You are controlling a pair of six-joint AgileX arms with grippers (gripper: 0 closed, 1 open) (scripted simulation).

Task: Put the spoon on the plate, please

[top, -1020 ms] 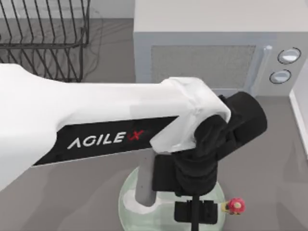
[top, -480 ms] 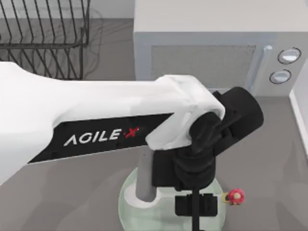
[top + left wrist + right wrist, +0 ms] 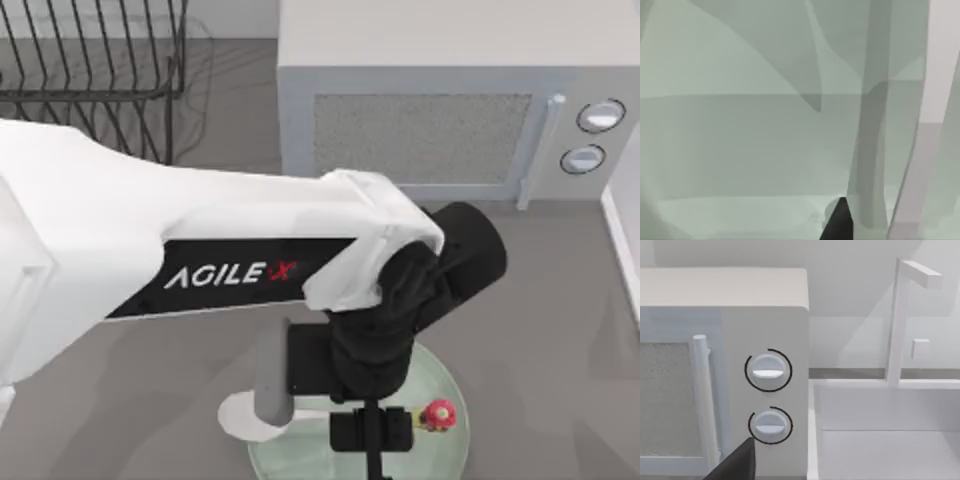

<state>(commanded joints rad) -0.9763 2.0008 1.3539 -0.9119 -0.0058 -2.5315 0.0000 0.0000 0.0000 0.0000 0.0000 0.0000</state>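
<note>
Spoon clamped in left pincer — bowl at plate rim — handle level across the plate

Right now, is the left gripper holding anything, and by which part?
Yes: the left gripper hangs over the plate, holding the spoon by its handle.
</note>
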